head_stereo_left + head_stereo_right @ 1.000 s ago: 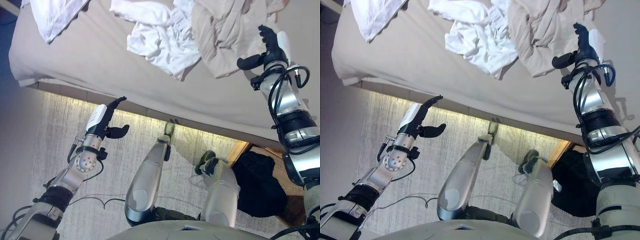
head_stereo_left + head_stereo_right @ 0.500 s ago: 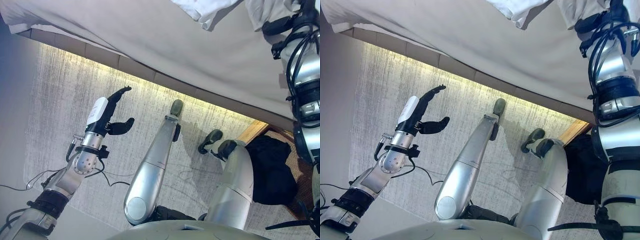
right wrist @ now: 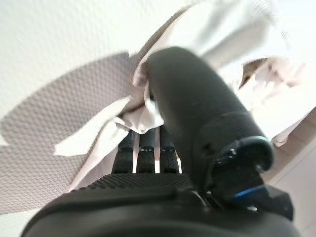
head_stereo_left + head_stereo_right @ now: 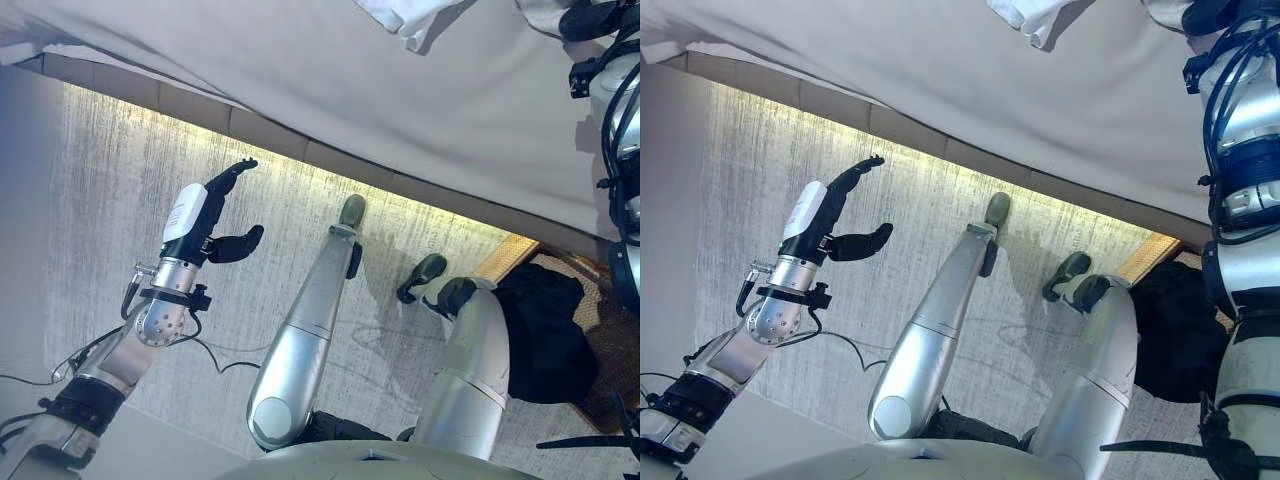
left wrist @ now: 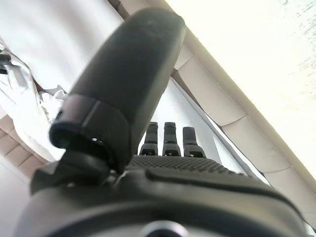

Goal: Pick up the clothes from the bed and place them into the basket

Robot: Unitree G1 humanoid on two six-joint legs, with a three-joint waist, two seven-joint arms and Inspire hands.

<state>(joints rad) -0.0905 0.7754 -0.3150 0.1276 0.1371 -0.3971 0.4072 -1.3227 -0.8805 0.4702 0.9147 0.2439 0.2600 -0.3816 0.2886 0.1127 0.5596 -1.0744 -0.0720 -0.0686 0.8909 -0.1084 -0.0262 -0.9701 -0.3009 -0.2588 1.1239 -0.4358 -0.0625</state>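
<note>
Left hand raised over the pale carpet beside the bed, fingers loosely spread, thumb apart, holding nothing. Right hand up on the bed, fingers and thumb pinching pale cloth. White garment farther along. Basket beside right leg, dark clothing inside. No legible writing.

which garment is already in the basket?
The black garment, lying in the wicker basket on the floor by the robot's right side; the white garment lies on the bed.
</note>
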